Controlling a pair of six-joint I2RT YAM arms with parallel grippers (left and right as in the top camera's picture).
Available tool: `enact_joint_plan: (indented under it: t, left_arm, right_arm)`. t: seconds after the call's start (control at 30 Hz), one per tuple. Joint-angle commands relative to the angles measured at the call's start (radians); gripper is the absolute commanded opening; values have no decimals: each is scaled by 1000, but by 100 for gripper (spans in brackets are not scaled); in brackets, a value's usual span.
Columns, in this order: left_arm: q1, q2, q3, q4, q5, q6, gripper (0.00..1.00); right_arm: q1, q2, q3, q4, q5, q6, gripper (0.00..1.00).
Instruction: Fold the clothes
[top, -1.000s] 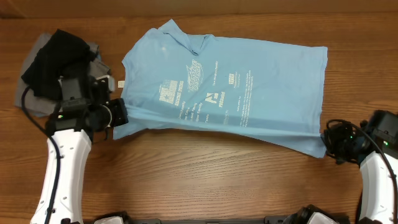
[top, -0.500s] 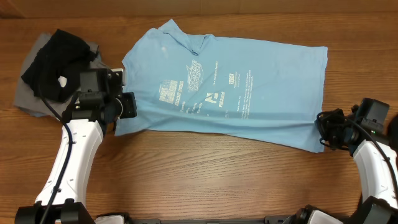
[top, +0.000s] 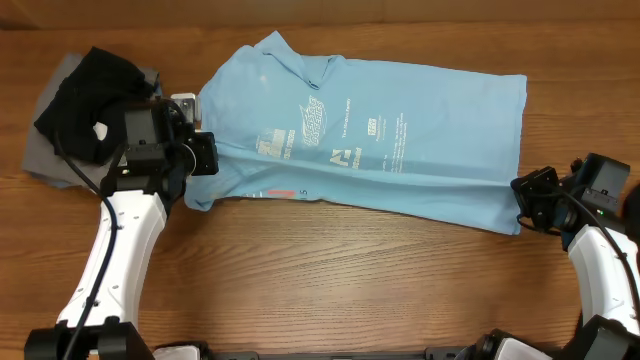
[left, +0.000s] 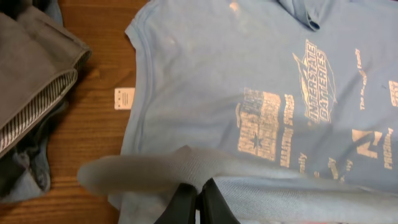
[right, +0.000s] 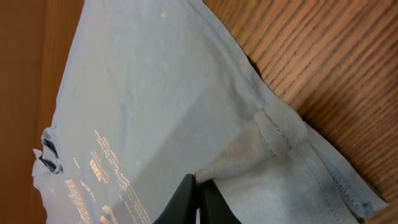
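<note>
the light blue short-sleeved cotton t-shirt with white lettering (top: 400, 130) lies spread across the middle of the wooden worktop (top: 340, 280). the left gripper (left: 196, 200) is clamped on its near left hem, and the right gripper (right: 198, 194) pinches its near right corner. a heap of black and grey garments (top: 80, 100) sits at the far left corner.

Both arms reach forward at opposite sides, left hand (top: 207, 157) and right hand (top: 519, 193) pinched closed.

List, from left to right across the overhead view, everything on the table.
Pile of black and grey garments → left end effector, gripping the shirt's left edge → light blue T-shirt → right end effector, gripping the shirt's right corner.
</note>
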Motion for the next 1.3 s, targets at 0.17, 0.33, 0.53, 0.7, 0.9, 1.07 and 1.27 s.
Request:
enact_joint_plan:
  t: [0.17, 0.33, 0.53, 0.7, 0.9, 1.07, 1.27]
  left_arm:
    - [-2, 103, 27, 60, -22, 26, 4]
    - [-2, 124, 27, 85, -19, 25, 4]
    - [-2, 124, 27, 86, -18, 22, 25]
    - [7, 121, 54, 37, -18, 6, 56]
    - [67, 122, 189, -251, 35, 6, 62]
    - [64, 130, 188, -470, 74, 5, 62]
    - [58, 152, 52, -465, -52, -88, 62]
  right_arm:
    - [4, 29, 24, 22, 17, -4, 5]
    - [5, 78, 24, 30, 12, -4, 5]
    - [5, 95, 24, 38, -13, -25, 19]
    - [-7, 90, 41, 16, -75, -118, 45]
    - [-58, 43, 113, -169, -146, -169, 51]
    - [-45, 14, 125, -309, -190, -222, 54]
    - [16, 14, 122, -441, -181, -248, 48]
